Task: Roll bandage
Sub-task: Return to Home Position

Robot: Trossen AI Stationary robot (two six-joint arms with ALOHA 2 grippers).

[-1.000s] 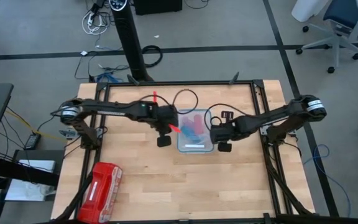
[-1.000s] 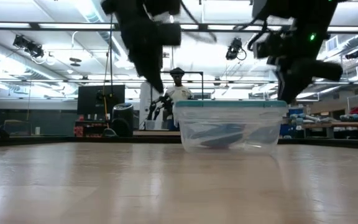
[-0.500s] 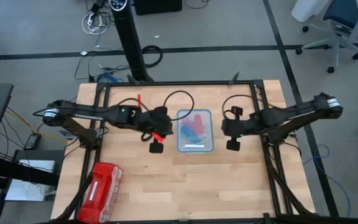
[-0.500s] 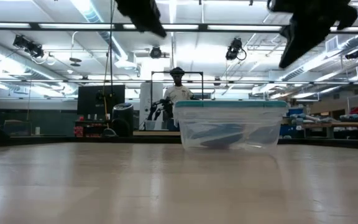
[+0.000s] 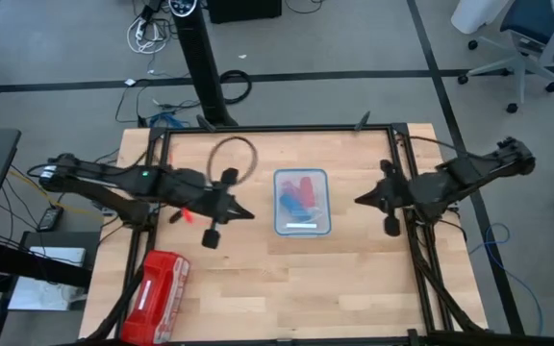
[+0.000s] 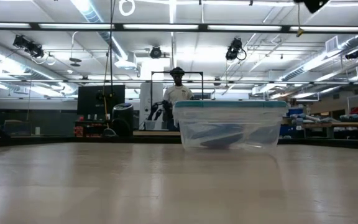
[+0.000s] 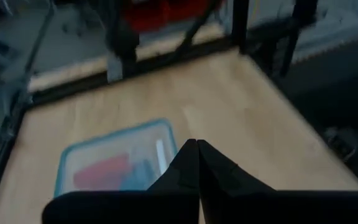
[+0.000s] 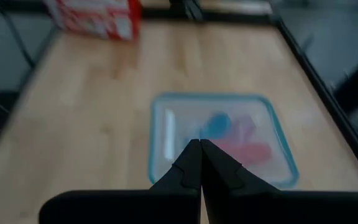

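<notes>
High view: the lidded container [image 5: 302,227] sits mid-table. Inside it, the bandage [image 5: 286,199] shows as a compact blue lump beside the red-pink rolls [image 5: 305,191]. The left gripper [image 5: 241,213] hangs at the container's 9 o'clock and the right gripper [image 5: 362,200] at its 3 o'clock, both clear of it. The red pouch [image 5: 157,285] lies near the table's 7 o'clock corner, close under my left arm.

Low view: the container [image 6: 230,124] stands flat on the table [image 6: 104,186], lid on, with a person [image 6: 178,93] far behind it. I can't tell from here whether every lid edge is seated.

Left wrist view: the left gripper [image 7: 193,144] has its fingers pressed together on nothing, with the container [image 7: 73,158] beyond the tips.

Right wrist view: the right gripper [image 8: 197,144] is likewise pinched together and empty. The bandage [image 8: 216,124] lies under the lid.

My worries from here:
- The loose cable loop [image 5: 235,154] on the left arm could catch on the table frame as I fold that arm home.
- A low swing could clip the pouch.
- A half-seated lid could pop off if anything bumps the container.
</notes>
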